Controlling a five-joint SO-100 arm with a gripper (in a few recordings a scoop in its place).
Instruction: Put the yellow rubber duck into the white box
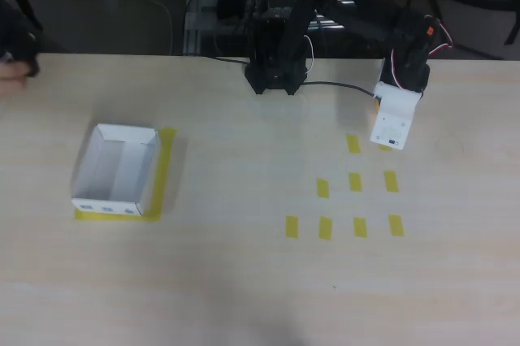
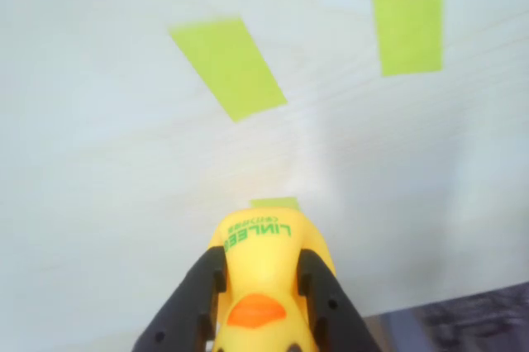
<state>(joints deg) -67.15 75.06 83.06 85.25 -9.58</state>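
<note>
Pincer (image 2: 258, 290): black fingers clamped on yellow rubber duck (image 2: 260, 286), above counter (image 1: 244, 281) near yellow tape strips (image 1: 355, 182). White box (image 1: 115, 169): far left in overhead view, well apart.

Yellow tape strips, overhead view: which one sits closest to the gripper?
The topmost strip, alone in its row, just left of the gripper that clamps the yellow rubber duck. The other strips lie lower in the picture.

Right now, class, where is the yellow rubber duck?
In the wrist view, the yellow rubber duck sits clamped between the gripper fingers at bottom centre, above the table near yellow tape strips.
</note>
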